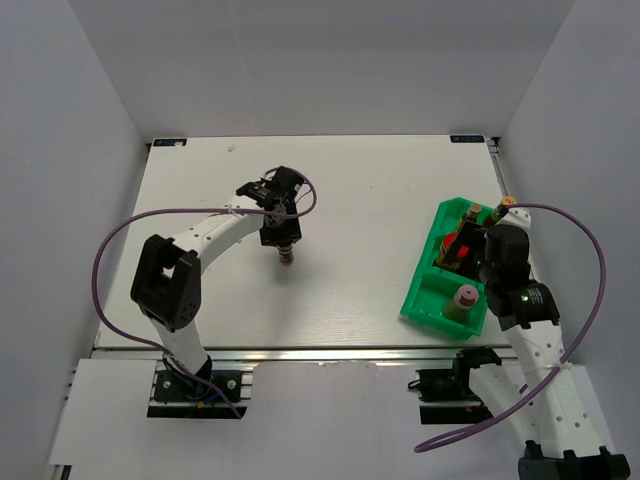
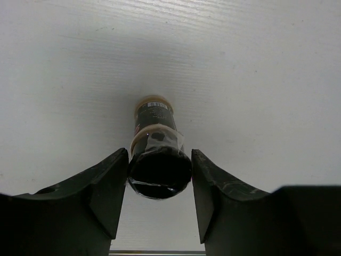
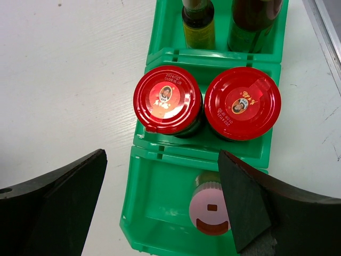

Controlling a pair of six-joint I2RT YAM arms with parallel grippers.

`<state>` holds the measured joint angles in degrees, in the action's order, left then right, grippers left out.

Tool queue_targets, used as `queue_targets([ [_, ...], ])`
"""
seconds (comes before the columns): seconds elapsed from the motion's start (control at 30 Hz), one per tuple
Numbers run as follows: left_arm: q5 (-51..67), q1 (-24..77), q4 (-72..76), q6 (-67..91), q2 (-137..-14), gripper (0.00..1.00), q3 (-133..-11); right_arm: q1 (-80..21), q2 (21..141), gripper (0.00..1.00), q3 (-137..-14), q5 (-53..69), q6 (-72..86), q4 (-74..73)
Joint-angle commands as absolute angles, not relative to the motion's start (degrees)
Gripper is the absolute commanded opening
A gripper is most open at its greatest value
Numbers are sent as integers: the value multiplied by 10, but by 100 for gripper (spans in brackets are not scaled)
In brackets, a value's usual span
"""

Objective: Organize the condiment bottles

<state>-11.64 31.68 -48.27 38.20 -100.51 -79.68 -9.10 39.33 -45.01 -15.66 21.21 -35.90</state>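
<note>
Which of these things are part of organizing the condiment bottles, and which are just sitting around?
Job: two red-lidded jars, pink-capped jar, two green-bodied bottles, lone dark bottle, green bin.
Just there: purple cables.

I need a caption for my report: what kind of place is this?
Most likely a robotics lab test cell: white walls box in a white table, two robot arms are bolted to a rail at its edge, and a green bin holds jars.

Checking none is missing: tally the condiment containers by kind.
Red-lidded jars: 2
Pink-capped jar: 1
Tall bottles: 2
Dark bottle between the left fingers: 1
Total: 6
</note>
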Motion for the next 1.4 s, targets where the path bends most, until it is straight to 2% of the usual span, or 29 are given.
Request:
queue_targets([
  [0.0, -141, 328, -511, 375, -1009, 59, -831, -91, 376, 89, -441, -154, 204, -336],
  [0.13, -141, 344, -513, 374, -1013, 49, -831, -90, 372, 89, -439, -151, 203, -333],
  [0.17, -140, 346, -517, 374, -1017, 40, -833, -91, 372, 89, -439, -149, 204, -332],
  [0.27, -141, 358, -529, 373, -1016, 26, -852, -90, 372, 89, -438, -138, 203, -327],
  [0.4, -127, 379, -514, 353, -997, 20, -878, -91, 363, 89, -437, -134, 201, -323],
  [0.57, -66, 441, -453, 310, -985, 20, -913, -90, 354, 89, -433, -125, 200, -316],
  [0.73, -47, 498, -457, 277, -1052, 18, -1005, -91, 337, 89, -439, -140, 206, -315],
  [0.97, -32, 570, -496, 244, -1152, 17, -1161, -90, 281, 89, -503, -349, 313, -363],
  [1.1, -4, 598, -506, 235, -1189, 17, -1207, -90, 265, 89, -534, -453, 359, -399],
  [1.37, 25, 648, -506, 220, -1236, 19, -1264, -90, 264, 89, -533, -457, 351, -413],
])
